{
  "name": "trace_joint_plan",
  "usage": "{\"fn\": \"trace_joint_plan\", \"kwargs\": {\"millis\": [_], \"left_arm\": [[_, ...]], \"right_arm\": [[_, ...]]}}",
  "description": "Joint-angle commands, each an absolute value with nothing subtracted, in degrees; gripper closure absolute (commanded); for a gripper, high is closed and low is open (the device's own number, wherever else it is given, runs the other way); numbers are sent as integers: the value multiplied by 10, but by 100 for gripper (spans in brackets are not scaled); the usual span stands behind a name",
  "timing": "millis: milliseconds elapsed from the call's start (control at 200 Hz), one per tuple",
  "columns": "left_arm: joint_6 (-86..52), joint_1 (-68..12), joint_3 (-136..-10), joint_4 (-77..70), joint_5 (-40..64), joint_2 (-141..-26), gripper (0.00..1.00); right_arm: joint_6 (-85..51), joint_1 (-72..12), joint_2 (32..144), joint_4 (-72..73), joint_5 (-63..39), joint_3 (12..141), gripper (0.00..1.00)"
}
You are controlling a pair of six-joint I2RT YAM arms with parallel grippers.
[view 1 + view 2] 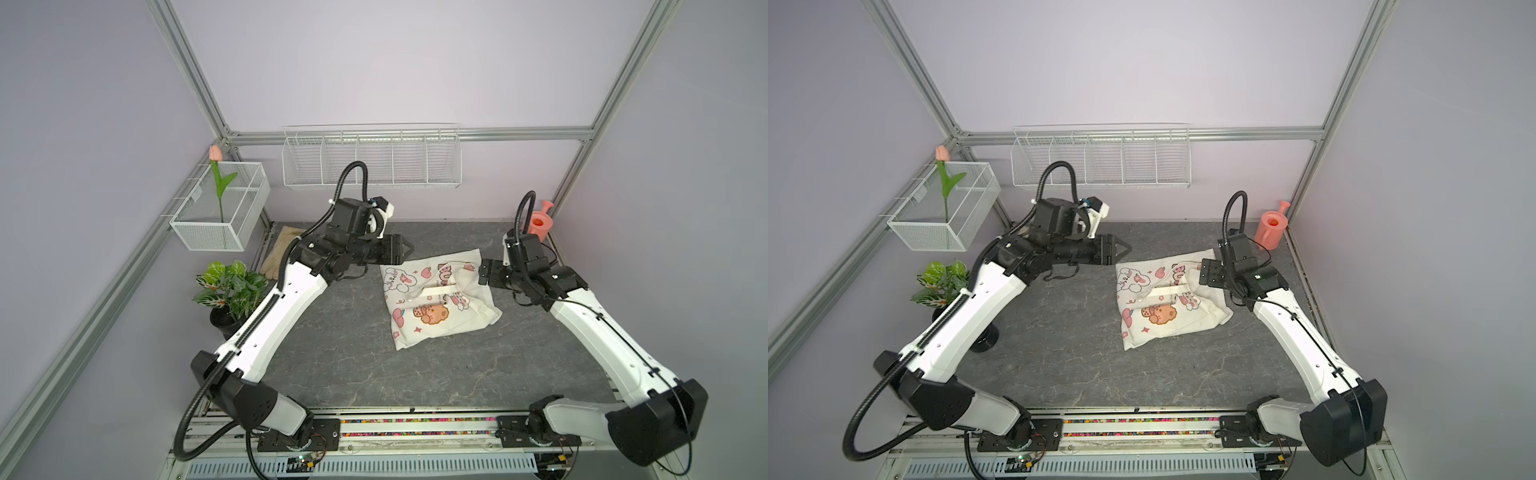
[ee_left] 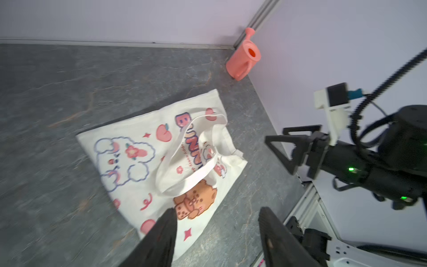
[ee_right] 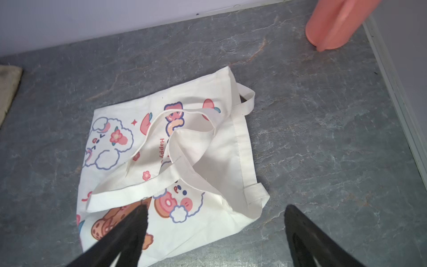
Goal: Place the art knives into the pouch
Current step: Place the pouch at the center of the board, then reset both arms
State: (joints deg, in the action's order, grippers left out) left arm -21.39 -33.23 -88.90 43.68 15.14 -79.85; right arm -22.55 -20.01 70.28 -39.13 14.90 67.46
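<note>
The pouch (image 1: pixel 440 307) lies flat on the grey surface (image 1: pixel 332 353), at about 2 o'clock from the surface's middle in both top views. It is printed side up, with its straps (image 3: pixel 129 194) flopped back across the print. Its hemmed mouth (image 3: pixel 241 143) is the edge on the pouch's 3 o'clock side, and it gapes open, the upper layer peeled back from the lower.

The right tool (image 3: pixel 215 212) hangs above that hem. Its jaws are spread wide with nothing between them; its wrist view shows only cloth and bare surface in the gap. The left tool (image 1: pixel 409 250) hovers just off the pouch's 10 o'clock corner, pointing toward 3 o'clock. Its jaws are partly apart and likewise empty, clear of the cloth.

The art knife is not to be seen in any view, neither on the surface nor in either tool. It may lie inside the pouch under the cloth. The pictures cannot settle that, and no clear bulge shows.

The relation that matters is that the mouth faces the right arm, so that arm is the nearer one for anything done at the opening. The left tool sits at the closed far end, by the bottom seam. If the knife is already in, I judge the task near done and both arms free to draw off. The pink watering can (image 1: pixel 540 222) stands near the right arm at its 12 o'clock, something to mind on a retreat
</note>
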Motion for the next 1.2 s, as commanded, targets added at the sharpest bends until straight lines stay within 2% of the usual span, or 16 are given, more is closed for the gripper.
{"fn": "trace_joint_plan", "kwargs": {"millis": [0,95,180,240,350,460,535,645,670,690,810,925,1050,1195], "left_arm": [[-197,-318,-771,415,-4,-722,40],[-193,-315,-655,374,-153,-626,38],[-174,-314,-544,306,-260,-543,35],[-160,-313,-469,247,-314,-495,25],[-189,-312,-392,171,-411,-446,23],[-236,-306,-351,146,-495,-454,19],[-231,-306,-321,111,-511,-472,17],[-209,-306,-273,29,-548,-491,13],[-203,-307,-259,5,-557,-491,9],[-191,-306,-248,-20,-560,-491,0],[-110,-302,-204,-138,-559,-478,1],[-63,-277,-167,-220,-569,-489,1],[-58,-223,-110,-334,-513,-523,1],[-28,-178,-50,-535,-443,-626,1]], "right_arm": [[-195,-191,679,-378,207,620,11],[-192,-182,640,-342,281,566,11],[-150,-172,584,-246,299,482,11],[-107,-172,540,-143,314,405,12],[-18,-171,462,83,333,240,11],[36,-162,423,326,366,95,11],[35,-136,447,357,356,79,11],[36,-98,552,416,305,91,11],[35,-95,580,440,300,94,11],[35,-94,602,459,298,97,11],[46,-92,730,564,282,111,11],[42,-86,791,634,278,117,12],[57,-82,872,708,260,124,11],[44,-73,854,671,242,129,11]]}}
